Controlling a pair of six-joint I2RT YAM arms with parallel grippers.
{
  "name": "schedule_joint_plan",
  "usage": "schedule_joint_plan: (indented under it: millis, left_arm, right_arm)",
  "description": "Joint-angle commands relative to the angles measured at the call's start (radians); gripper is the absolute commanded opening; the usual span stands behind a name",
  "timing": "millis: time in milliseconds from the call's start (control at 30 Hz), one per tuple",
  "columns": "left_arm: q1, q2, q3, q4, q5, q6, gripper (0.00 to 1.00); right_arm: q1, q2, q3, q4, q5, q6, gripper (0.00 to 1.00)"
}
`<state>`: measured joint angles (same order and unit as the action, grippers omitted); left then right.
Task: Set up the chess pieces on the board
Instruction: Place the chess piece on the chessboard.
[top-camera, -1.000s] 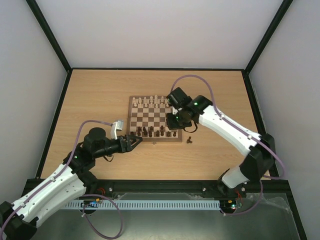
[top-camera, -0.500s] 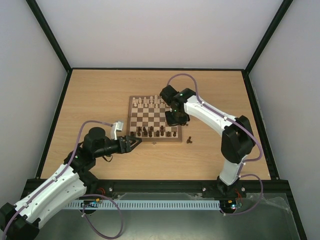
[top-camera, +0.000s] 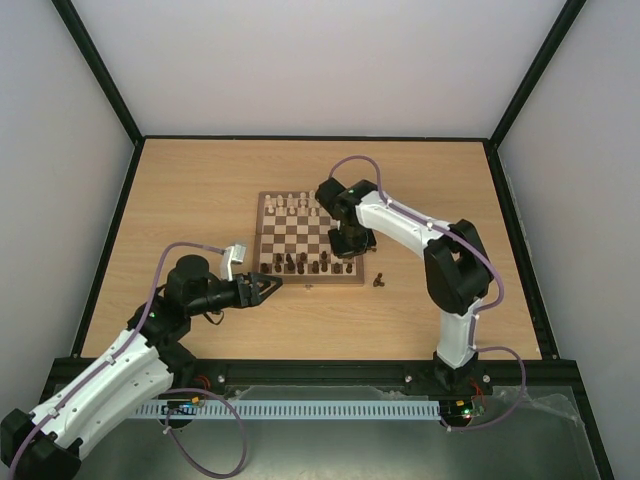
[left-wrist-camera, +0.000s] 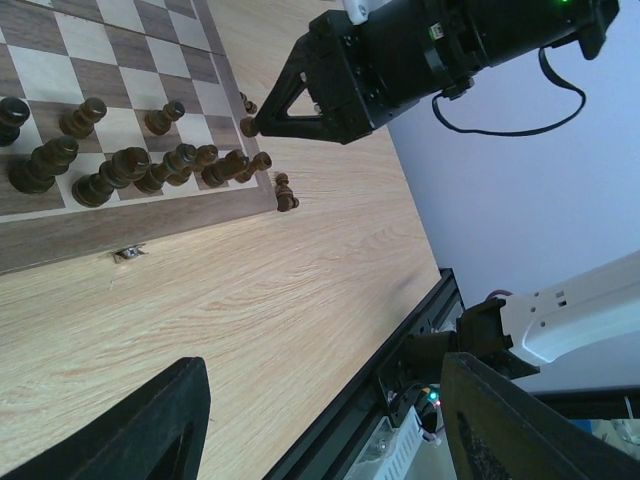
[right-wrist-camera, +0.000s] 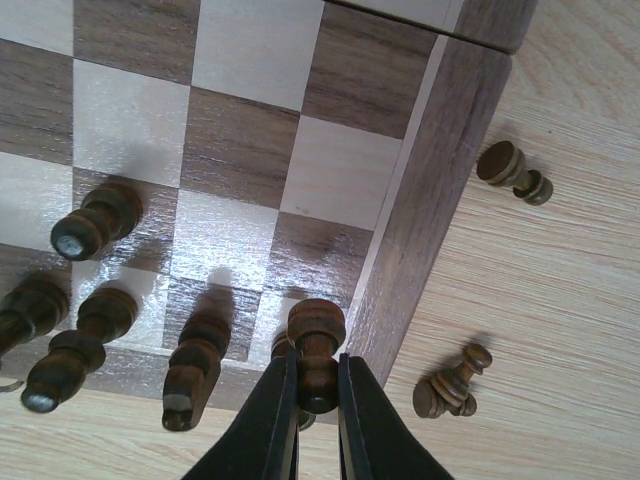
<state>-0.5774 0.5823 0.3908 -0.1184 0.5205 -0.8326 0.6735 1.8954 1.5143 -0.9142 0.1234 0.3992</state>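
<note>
Chessman (right-wrist-camera: 316, 326) in seemingly downturned right gripper (right-wrist-camera: 317, 368)

I note the board (top-camera: 300, 238) mid-desk (top-camera: 200, 200); chess pieces (top-camera: 300, 264) on its near rows, three stray pieces (top-camera: 378, 280) just right of it.

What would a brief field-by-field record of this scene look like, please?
right tool: shut on a dark pawn, above the board near its near right corner
left tool: open, empty, over the table by the board's near edge
dark pieces on board: clustered on the near rows
loose dark pieces: three on the table, just right of the board
pale pieces: along the far rows
</note>
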Motion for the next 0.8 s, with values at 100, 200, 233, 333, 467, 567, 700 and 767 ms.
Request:
schedule_joint_plan:
  millis: [100,200,233,333,467,567,700,767]
  left_arm:
    - [0.009,-0.015,-0.002,0.004,0.016,0.013,0.66]
    - [0.011,-0.019,-0.004,0.001,0.015,0.013,0.66]
    - [0.01,-0.019,-0.004,0.0,0.015,0.013,0.66]
    - [0.011,-0.021,-0.005,-0.002,0.016,0.013,0.66]
    - [0.013,-0.027,-0.002,-0.007,0.018,0.013,0.66]
    - [0.014,-0.03,-0.001,-0.01,0.019,0.013,0.66]
    - [0.016,-0.032,-0.001,-0.013,0.022,0.016,0.66]
    - [0.017,-0.033,-0.001,-0.014,0.024,0.018,0.66]
  right_arm:
    - [-0.006,0.048,0.035,-0.018,-0.007,-0.026,0.03]
    - [-0.008,0.056,0.038,-0.01,-0.005,-0.028,0.03]
    - [-0.008,0.058,0.039,-0.009,-0.006,-0.028,0.03]
    - [-0.009,0.071,0.044,-0.008,-0.009,-0.03,0.03]
    - [-0.008,0.079,0.045,-0.006,-0.004,-0.03,0.03]
    - [-0.009,0.08,0.043,-0.008,-0.001,-0.028,0.03]
    - [-0.009,0.085,0.041,-0.007,0.002,-0.03,0.04]
    - [-0.011,0.088,0.042,-0.007,0.003,-0.03,0.06]
